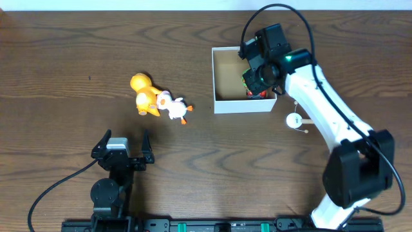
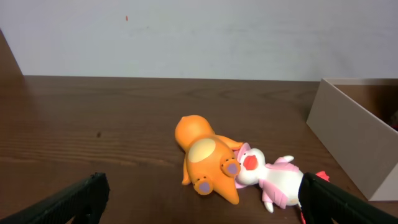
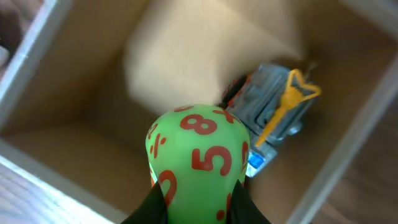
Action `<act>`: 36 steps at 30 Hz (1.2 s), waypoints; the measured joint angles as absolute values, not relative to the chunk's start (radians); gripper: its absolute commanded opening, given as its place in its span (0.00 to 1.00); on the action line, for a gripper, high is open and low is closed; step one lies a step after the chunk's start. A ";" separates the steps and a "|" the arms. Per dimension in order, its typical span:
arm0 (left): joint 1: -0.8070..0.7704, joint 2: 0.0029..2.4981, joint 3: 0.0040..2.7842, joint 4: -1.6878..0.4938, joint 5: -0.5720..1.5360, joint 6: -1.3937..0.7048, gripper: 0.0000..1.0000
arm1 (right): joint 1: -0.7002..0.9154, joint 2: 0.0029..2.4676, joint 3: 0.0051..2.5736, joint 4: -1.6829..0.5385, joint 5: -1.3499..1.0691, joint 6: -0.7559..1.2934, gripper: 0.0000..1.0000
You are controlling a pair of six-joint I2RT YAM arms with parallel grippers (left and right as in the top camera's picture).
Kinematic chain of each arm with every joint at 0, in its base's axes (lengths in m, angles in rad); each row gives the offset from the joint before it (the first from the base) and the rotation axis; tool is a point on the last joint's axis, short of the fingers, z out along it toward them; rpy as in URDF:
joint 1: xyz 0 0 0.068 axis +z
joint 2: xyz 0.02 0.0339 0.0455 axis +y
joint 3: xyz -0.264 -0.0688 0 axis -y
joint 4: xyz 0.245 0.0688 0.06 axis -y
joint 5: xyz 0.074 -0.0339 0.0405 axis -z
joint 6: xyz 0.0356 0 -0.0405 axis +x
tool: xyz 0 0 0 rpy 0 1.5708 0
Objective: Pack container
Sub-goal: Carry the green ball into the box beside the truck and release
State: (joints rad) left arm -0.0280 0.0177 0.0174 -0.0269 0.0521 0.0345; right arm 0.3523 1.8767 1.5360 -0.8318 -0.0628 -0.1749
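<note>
Your right fingers (image 3: 148,210) pinched green numbered ball (image 3: 198,155) over container (image 1: 244,105); left fingers (image 2: 78,198) wide, idle. Next: lower beside grey toy (image 3: 267,102), release.

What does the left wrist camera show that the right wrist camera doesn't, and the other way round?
Left wrist only: an orange toy and a white and pink toy lying touching on the table. Right wrist only: a green toy with red numbers in the right gripper, above a grey and yellow toy inside the box. Both: the box.
</note>
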 measured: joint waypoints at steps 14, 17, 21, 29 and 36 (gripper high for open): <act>-0.028 0.018 0.018 -0.027 0.052 0.035 0.98 | 0.352 1.922 1.536 -0.863 -0.064 -0.191 0.63; -0.028 0.018 0.018 -0.027 0.052 0.035 0.98 | 0.352 1.923 1.536 -0.878 -0.064 -0.191 0.63; -0.028 0.018 0.017 -0.027 0.052 0.035 0.98 | 0.352 1.923 1.536 -0.883 -0.064 -0.191 0.63; -0.028 0.018 0.018 -0.027 0.052 0.035 0.98 | 0.358 1.924 1.536 -0.921 -0.064 -0.191 0.62; -0.028 0.018 0.018 -0.027 0.052 0.035 0.98 | 0.358 1.924 1.536 -0.915 -0.064 -0.190 0.69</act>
State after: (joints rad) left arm -0.0280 0.0177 0.0177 -0.0269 0.0521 0.0345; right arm 0.3576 1.9236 1.5364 -0.9154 -0.0643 -0.1898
